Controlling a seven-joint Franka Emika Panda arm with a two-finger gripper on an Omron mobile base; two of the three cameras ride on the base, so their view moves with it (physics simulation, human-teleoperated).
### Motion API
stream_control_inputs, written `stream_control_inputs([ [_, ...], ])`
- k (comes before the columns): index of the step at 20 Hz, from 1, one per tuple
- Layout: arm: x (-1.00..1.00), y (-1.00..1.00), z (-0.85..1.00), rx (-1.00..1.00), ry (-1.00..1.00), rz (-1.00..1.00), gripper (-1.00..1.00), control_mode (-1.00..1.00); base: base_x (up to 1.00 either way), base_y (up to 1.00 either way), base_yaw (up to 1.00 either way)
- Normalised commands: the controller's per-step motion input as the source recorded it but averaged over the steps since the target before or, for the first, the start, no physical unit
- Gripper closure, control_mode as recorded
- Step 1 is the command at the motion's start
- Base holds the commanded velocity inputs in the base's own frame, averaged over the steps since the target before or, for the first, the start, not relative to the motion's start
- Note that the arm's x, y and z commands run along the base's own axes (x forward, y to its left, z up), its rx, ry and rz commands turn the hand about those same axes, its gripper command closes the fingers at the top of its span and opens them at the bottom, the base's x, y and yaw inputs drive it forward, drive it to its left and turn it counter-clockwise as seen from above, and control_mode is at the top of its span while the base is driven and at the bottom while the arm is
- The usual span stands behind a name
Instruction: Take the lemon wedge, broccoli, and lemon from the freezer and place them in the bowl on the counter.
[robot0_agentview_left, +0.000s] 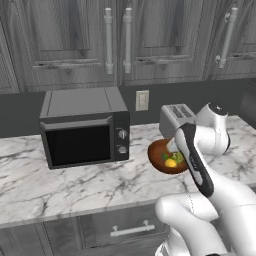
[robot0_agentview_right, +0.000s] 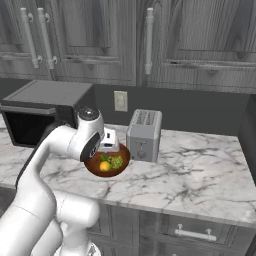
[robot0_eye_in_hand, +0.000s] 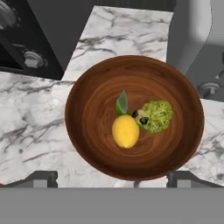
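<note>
Counter (robot0_eye_in_hand: 35, 127), white marble, carries microwave (robot0_agentview_left: 82, 127), toaster (robot0_agentview_right: 144, 134), bowl (robot0_eye_in_hand: 87, 105). In hand view, microwave at 10 o'clock of bowl, toaster at 2 o'clock. Bowl holds lemon (robot0_eye_in_hand: 125, 131) at centre, broccoli (robot0_eye_in_hand: 156, 116) touching it at 2 o'clock, green lemon wedge (robot0_eye_in_hand: 122, 103) at its 12 o'clock. Gripper (robot0_eye_in_hand: 112, 178) spread wide above bowl, holding nothing.

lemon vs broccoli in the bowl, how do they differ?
The lemon is smooth and bright yellow; the broccoli is bumpy and green. The lemon sits near the middle of the bowl; in the hand view the broccoli lies to its right. Both rest inside the bowl, close together, each far smaller than it.
</note>
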Motion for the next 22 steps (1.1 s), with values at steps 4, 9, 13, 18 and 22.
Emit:
stream_control_inputs([
  [4, -0.5, -0.07, 0.38, 0.0, 0.02, -0.1, -1.0, -1.0, 0.0, 0.0, 0.0],
  [9, -0.65, -0.22, 0.29, 0.0, 0.03, -0.24, -1.0, -1.0, 0.0, 0.0, 0.0],
  [13, -0.26, -0.09, 0.26, -0.05, 0.0, -0.23, -1.0, -1.0, 0.0, 0.0, 0.0],
  [18, -0.32, -0.1, 0.51, -0.04, 0.0, -0.04, -1.0, -1.0, 0.0, 0.0, 0.0],
  [22, -0.61, -0.06, 0.47, -0.04, 0.0, 0.0, -1.0, -1.0, 0.0, 0.0, 0.0],
])
